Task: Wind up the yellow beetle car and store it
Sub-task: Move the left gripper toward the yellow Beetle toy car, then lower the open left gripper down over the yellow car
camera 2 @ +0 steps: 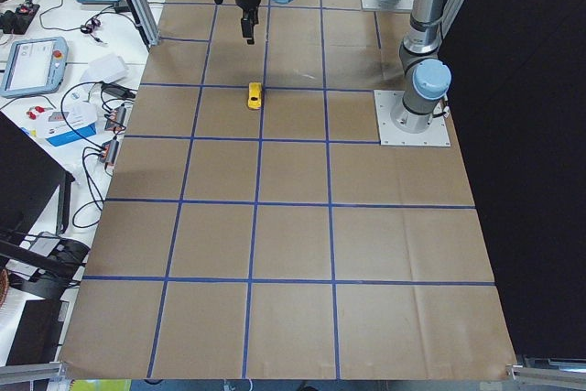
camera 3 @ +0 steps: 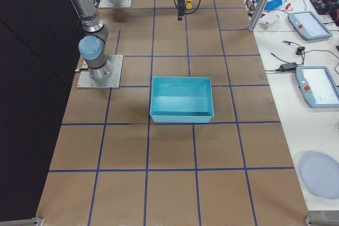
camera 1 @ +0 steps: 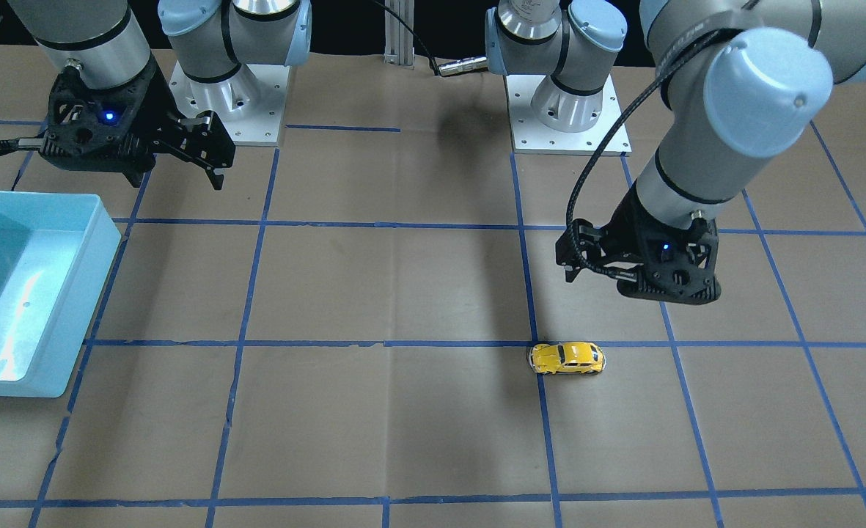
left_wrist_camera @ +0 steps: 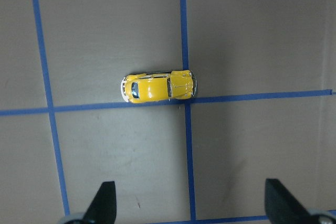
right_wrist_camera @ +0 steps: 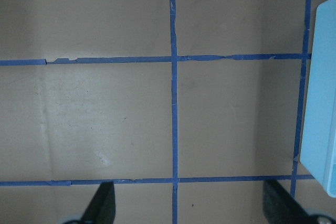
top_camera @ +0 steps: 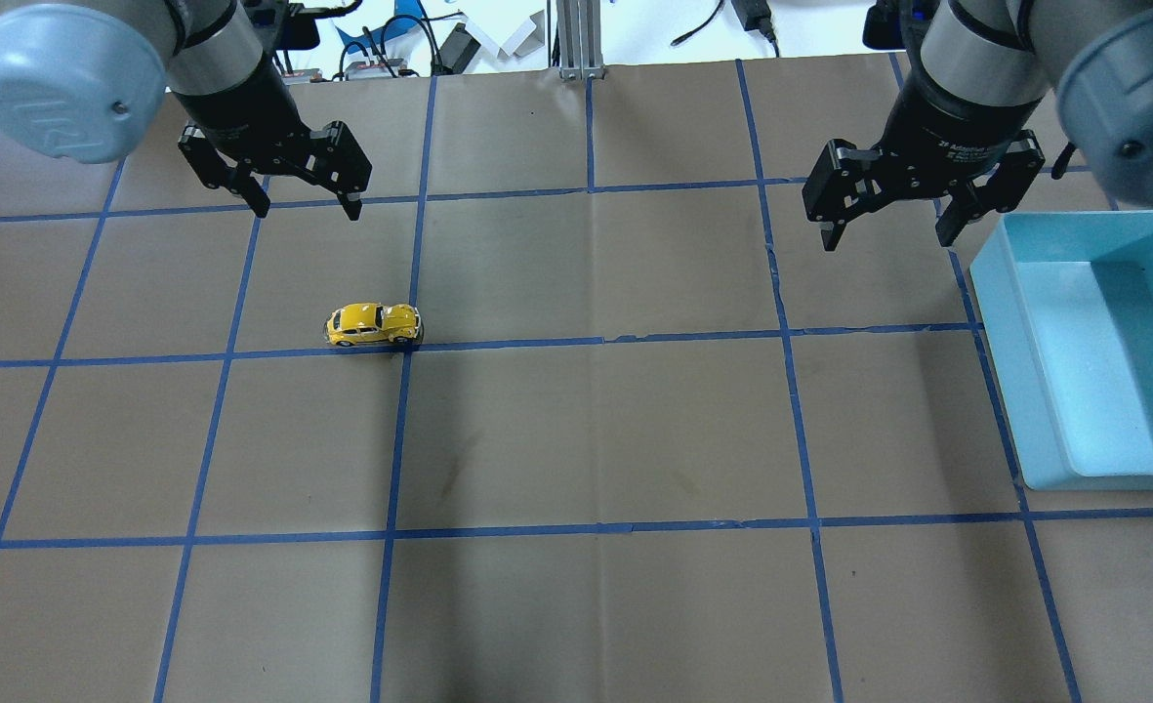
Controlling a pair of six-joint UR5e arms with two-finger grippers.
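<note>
The yellow beetle car (top_camera: pixel 374 324) stands on its wheels on the brown table, on a blue tape line; it also shows in the front view (camera 1: pixel 567 358), the left wrist view (left_wrist_camera: pixel 158 86) and the exterior left view (camera 2: pixel 255 95). My left gripper (top_camera: pixel 305 202) hangs open and empty above the table, a short way behind the car; its fingertips (left_wrist_camera: pixel 103 200) frame the bottom of the wrist view. My right gripper (top_camera: pixel 891 229) is open and empty, in the air beside the light blue bin (top_camera: pixel 1015 322).
The light blue bin (camera 1: pixel 73 308) sits on the robot's right side of the table and has nothing in it. Its edge shows in the right wrist view (right_wrist_camera: pixel 317 108). Blue tape lines divide the table into squares. Both arm bases (camera 1: pixel 568 117) stand at the table's back edge.
</note>
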